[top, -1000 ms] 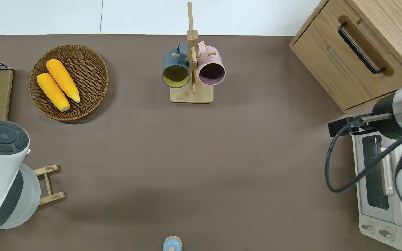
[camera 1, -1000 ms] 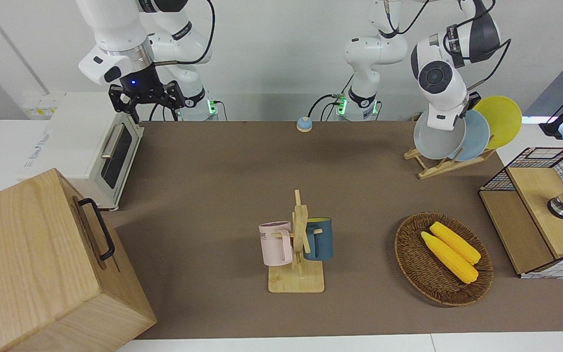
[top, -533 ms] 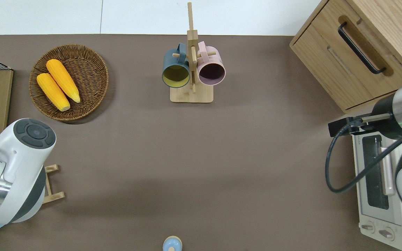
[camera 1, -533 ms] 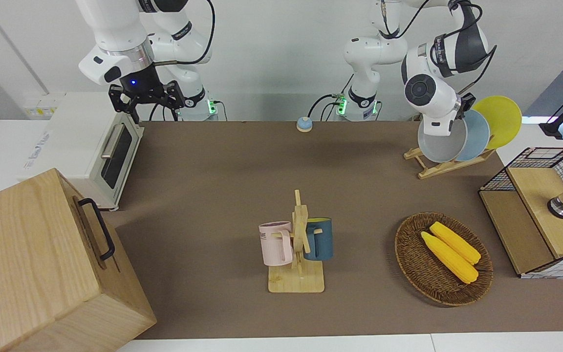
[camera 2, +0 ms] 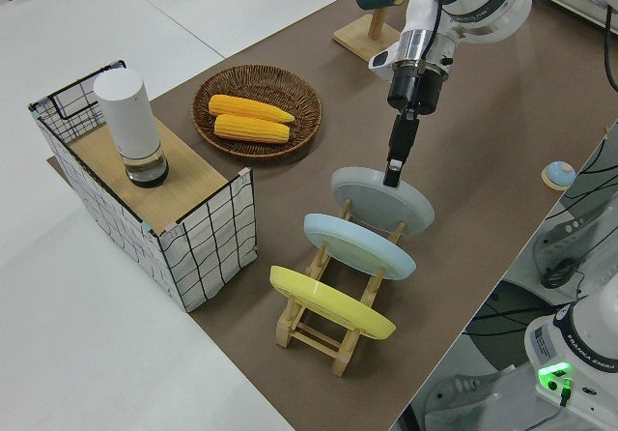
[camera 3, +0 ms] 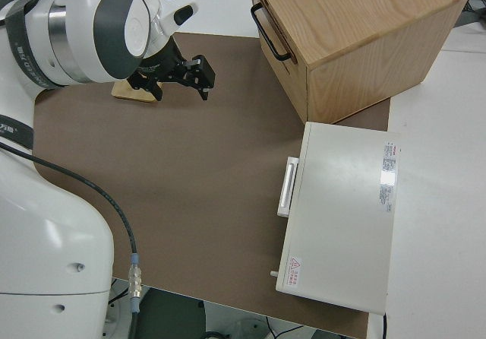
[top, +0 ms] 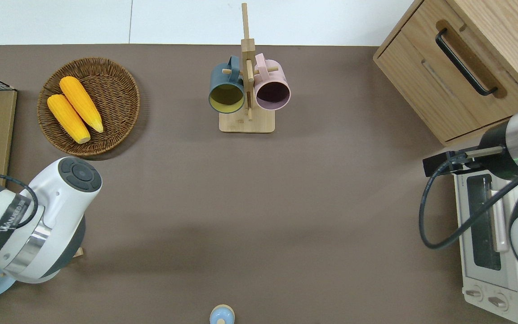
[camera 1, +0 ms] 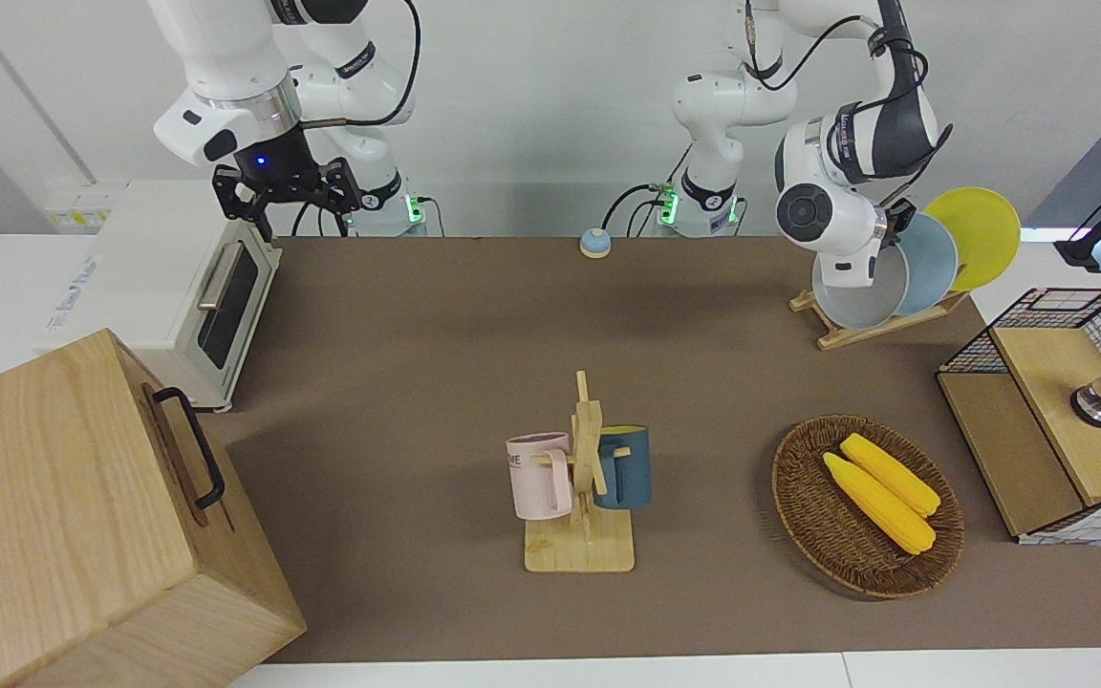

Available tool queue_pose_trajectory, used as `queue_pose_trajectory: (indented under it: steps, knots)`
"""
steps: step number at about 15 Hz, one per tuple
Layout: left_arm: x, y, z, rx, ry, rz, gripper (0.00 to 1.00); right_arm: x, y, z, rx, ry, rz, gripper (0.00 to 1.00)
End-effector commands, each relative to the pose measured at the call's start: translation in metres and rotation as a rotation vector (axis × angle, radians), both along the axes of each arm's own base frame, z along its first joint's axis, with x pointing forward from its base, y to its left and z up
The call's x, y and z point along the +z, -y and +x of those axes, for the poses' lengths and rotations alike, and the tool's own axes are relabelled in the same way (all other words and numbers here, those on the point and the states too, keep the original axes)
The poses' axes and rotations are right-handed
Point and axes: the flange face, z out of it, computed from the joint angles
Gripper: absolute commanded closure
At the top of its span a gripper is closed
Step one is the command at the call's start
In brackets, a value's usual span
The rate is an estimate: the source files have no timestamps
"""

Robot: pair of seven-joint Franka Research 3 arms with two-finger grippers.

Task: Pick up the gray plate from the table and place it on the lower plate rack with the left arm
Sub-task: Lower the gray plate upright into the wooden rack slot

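Brown matte covers the worktop (camera 1: pixel 436 325) you are looking at, with white edges around it. At the left arm's end stands the lower plate rack (camera 2: pixel 333 330), a small light-wood frame with slanted pegs. You can see three plates leaning in it in the left side view: the yellow plate (camera 2: pixel 328 301) at the outer end, the light blue plate (camera 2: pixel 359 244) in the middle, and the gray plate (camera 2: pixel 383 199) at the end toward the middle of the worktop. The gray plate stands tilted on the rack, just beside the light blue one.

Your left gripper (camera 2: pixel 394 171) is at the upper rim of the gray plate, reaching down from the wrist. Its fingers (camera 2: pixel 396 165) look narrow and pressed together at that rim, touching it; you cannot tell from these views whether they clamp the rim or only rest against it. In the overhead view the left arm (top: pixel 38 225) covers most of the rack and the plates.

Farther from the robots than the rack lies a wicker basket (camera 1: pixel 804 516) with two corn cobs (camera 1: pixel 880 497) in it. Beside it, at the worktop's end, you have a wire crate (camera 2: pixel 208 243) with a white cylinder (camera 2: pixel 130 127) on its wooden lid. Near the middle stands a wooden mug stand (camera 1: pixel 584 478) carrying a pink mug (camera 1: pixel 539 475) and a dark blue mug (camera 1: pixel 625 466).

Your right arm (camera 1: pixel 226 86) is parked, and the right gripper (camera 1: pixel 288 196) has its fingers spread wide, holding nothing. At that end sit a white toaster oven (camera 1: pixel 178 306) and a wooden cabinet (camera 1: pixel 63 516).
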Motion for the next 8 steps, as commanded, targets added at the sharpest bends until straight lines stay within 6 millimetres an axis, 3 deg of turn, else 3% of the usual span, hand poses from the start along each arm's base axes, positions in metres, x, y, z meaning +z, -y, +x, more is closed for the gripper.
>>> queue_pose_trajectory:
  steps: [1,6,7,8]
  knots:
    - [-0.0118,0.0078,-0.0055,0.013,0.015,0.045,1.00,0.0036,0.0013,-0.0018,-0.014,-0.004,-0.002,0.017]
    - [-0.0171,0.0109,-0.0093,0.029,0.015,0.028,1.00,0.0046,0.0011,-0.0021,-0.014,-0.001,-0.002,0.017]
    - [-0.0174,0.0115,-0.0090,0.029,0.018,0.023,0.81,0.0036,0.0013,-0.0018,-0.014,-0.004,-0.002,0.017]
    - [-0.0175,0.0117,-0.0086,0.025,0.017,0.021,0.38,0.0036,0.0013,-0.0018,-0.014,-0.004,-0.002,0.017]
